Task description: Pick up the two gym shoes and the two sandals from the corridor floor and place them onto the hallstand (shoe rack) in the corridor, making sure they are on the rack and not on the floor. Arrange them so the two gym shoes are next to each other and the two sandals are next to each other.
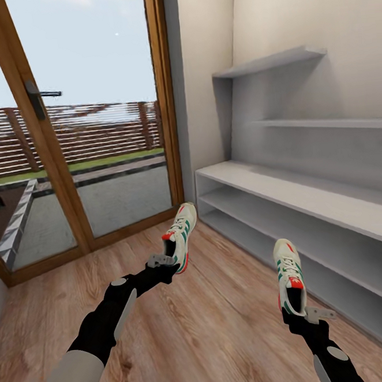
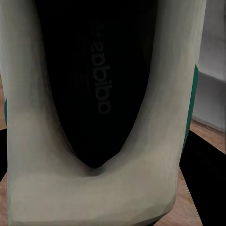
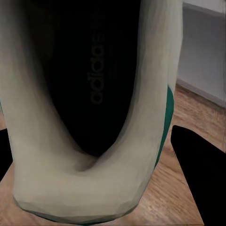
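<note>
So the hallstand [image 1: 308, 204] runs along the right wall, glass door [image 1: 88, 136] far left, and one gym shoe [image 1: 181, 236] sits left of the other gym shoe [image 1: 289, 275], both apparently held above the corridor floor [image 1: 209, 334].

Head camera looks down the corridor at the hallstand [image 1: 308, 204]; wrist cameras sit tight against shoe openings.

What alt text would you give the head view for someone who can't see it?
Each gripper, left and right, holds a white gym shoe, one and another, above the wood floor. A pale hallstand stands to the right, a glass door ahead.
</note>
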You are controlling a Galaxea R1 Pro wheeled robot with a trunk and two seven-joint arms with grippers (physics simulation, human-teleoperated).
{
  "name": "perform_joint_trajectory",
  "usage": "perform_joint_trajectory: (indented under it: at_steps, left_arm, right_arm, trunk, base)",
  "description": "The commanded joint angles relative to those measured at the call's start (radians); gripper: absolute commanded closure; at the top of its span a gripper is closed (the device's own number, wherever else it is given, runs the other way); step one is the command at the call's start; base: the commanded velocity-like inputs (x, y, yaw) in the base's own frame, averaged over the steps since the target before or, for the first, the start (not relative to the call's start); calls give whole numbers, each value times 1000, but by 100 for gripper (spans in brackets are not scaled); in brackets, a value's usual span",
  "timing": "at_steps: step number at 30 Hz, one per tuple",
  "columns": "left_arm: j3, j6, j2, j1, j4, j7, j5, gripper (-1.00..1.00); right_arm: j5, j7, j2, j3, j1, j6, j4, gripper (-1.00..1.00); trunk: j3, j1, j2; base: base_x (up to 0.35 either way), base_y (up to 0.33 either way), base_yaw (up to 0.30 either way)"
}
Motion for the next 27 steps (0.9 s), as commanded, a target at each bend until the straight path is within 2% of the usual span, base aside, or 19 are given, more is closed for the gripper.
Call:
perform_joint_trajectory:
  at_steps: [1, 6, 27]
  left_arm:
    - [-2, 9, 1, 0, -1, 1, 10, 100]
    - [-2, 9, 1, 0, -1, 1, 10, 100]
    - [-2, 9, 1, 0, -1, 1, 10, 100]
  right_arm:
    - [0, 0, 1, -1, -1, 2, -1, 100]
    - [0, 0, 0, -1, -1, 2, -1, 100]
    - [0, 0, 0, -1, -1, 2, -1, 100]
  trunk:
    - [0, 0, 0]
    - [5, 0, 0]
    - [26, 0, 0]
  base:
    - [0, 150, -206]
    - [0, 190, -206]
    - [0, 18, -206]
